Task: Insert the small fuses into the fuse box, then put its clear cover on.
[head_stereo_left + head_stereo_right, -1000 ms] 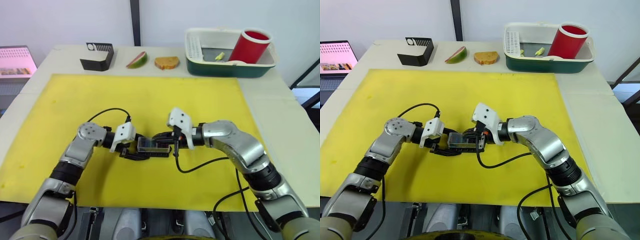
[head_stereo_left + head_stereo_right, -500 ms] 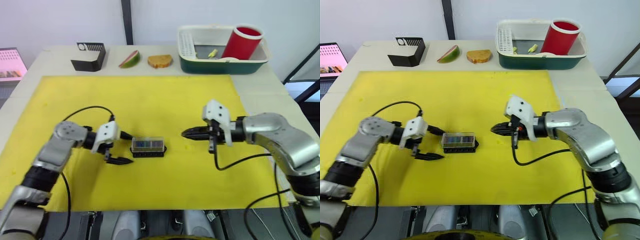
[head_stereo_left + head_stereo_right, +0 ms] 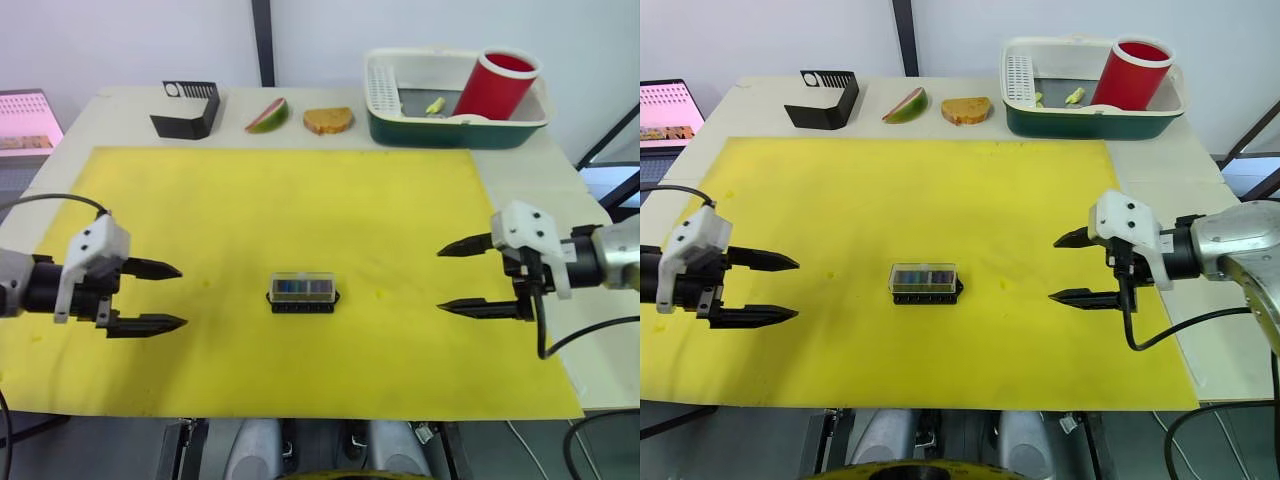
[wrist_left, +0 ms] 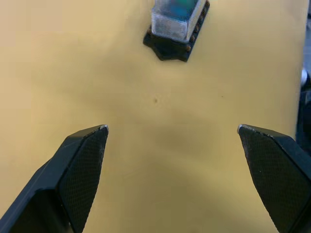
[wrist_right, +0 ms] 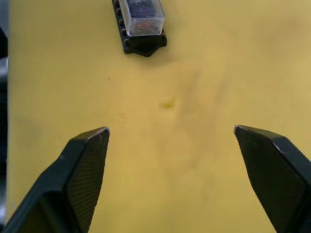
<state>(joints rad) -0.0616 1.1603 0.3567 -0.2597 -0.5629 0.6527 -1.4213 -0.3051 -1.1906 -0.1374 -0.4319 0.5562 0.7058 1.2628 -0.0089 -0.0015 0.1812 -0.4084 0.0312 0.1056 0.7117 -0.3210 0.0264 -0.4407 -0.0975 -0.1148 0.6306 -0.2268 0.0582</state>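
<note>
The black fuse box (image 3: 303,299) sits in the middle of the yellow mat with the clear cover (image 3: 303,286) on top of it. Small fuses (image 3: 923,272) show as coloured specks through the cover. My left gripper (image 3: 165,296) stands open well to the left of the box, nothing between its fingers. My right gripper (image 3: 462,278) stands open well to the right, also holding nothing. The wrist views show the covered fuse box (image 4: 176,25) ahead of the left fingers and the fuse box (image 5: 141,25) ahead of the right fingers.
The yellow mat (image 3: 300,180) covers most of the table. At the back stand a black slotted stand (image 3: 187,110), a fruit slice (image 3: 268,116), a bread piece (image 3: 328,120) and a green-and-white basin (image 3: 455,128) holding a red cup (image 3: 497,88).
Both grippers have drawn away from the fuse box, the left one to the left, the right one to the right. The right gripper has opened. The covered box stays on the mat.
</note>
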